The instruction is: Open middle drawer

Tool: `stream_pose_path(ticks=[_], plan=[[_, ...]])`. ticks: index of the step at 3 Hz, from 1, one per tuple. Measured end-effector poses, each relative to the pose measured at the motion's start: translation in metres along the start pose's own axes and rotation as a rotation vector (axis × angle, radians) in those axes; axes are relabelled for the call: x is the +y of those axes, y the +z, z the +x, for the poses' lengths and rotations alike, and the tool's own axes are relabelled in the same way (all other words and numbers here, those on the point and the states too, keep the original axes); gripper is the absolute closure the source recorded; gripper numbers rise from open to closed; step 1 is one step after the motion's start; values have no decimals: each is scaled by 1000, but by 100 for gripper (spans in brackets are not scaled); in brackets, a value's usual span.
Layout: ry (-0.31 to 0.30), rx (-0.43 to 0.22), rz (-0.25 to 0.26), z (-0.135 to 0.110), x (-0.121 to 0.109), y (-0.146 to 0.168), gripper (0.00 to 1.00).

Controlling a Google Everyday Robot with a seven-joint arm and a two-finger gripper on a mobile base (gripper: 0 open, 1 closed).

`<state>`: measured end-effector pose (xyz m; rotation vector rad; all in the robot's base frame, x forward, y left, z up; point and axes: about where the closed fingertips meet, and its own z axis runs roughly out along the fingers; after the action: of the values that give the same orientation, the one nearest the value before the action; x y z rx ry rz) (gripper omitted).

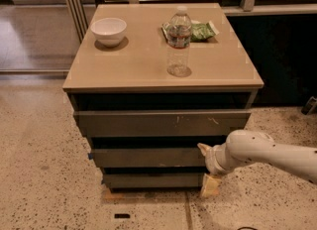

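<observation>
The middle drawer [148,156] is a dark grey-brown handleless front, second of three on the cabinet, with a small blue bit at its left end. The widest front [161,123], with pale scratches, is above it. The narrowest front [151,179] is below. My gripper [207,167] is on the white arm that reaches in from the right. It sits at the right end of the middle drawer, one pale finger [203,148] at the drawer's top edge and the other finger [210,186] down by the lowest front.
The cabinet top [143,68] holds a white bowl [109,29], a clear water bottle [179,41] and a green snack bag [200,29]. Speckled floor surrounds the cabinet. A dark panel stands at the right, a glass door frame at the back left.
</observation>
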<state>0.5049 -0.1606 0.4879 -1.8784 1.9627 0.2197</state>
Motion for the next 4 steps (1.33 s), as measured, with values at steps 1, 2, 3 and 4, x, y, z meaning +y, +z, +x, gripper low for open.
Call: stream_pose_path(ticks=[1, 2, 3, 4], plan=[[-22, 9, 11, 4, -13, 15, 0], [-39, 27, 3, 8, -27, 30, 0], [-34, 44, -31, 13, -38, 50, 0], [-5, 80, -93, 22, -49, 88, 0]])
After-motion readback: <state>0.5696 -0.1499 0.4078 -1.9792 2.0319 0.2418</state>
